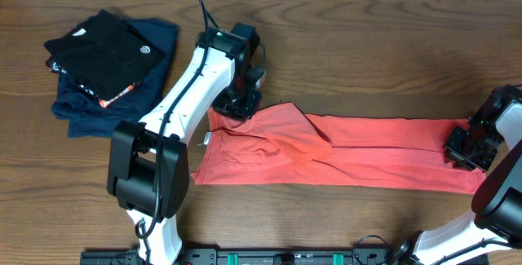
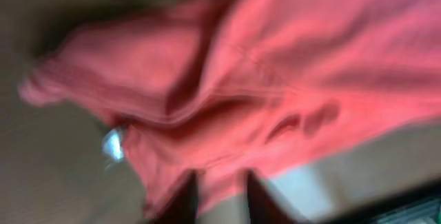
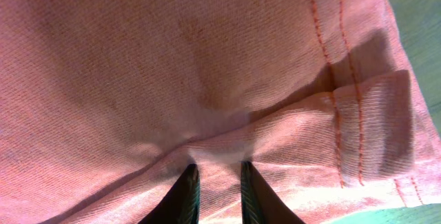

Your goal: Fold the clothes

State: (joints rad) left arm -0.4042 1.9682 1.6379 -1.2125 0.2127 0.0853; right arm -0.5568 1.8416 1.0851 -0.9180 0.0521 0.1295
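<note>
- The dark wood table [image 1: 367, 53] carries the coral-red T-shirt [image 1: 367, 155], which lies flat as 1 long band across the middle. The band runs from beside the left arm to the right arm.
- Handling judgement for the T-shirt: it is light, soft cotton with no stiffness.
  - It will probably sag from any grip point, wrinkle readily, and drag on the wood rather than slide.
  - It is not fragile.
  - Take hold at a corner or along the stitched hem [image 3: 337, 79], where doubled cloth gives the fingers more to bite.
- 2 other items sit stacked at the far left of the table, clear of the T-shirt: a black garment [image 1: 102, 49] on a navy garment [image 1: 155, 77].
- The right pincer [image 1: 466, 147] sits on the right end of the band. The right wrist view shows its fingers slightly apart and resting on the cloth, so it is not clenched on the T-shirt.
- The left pincer [image 1: 236, 103] sits at the far left corner of the band.
  - The left wrist view is blurred.
  - Red cloth appears between the 2 dark fingers, but I cannot tell whether they are released or clenched.
- A small white label [image 2: 114, 145] shows at the left edge of the T-shirt, near the left pincer.
</note>
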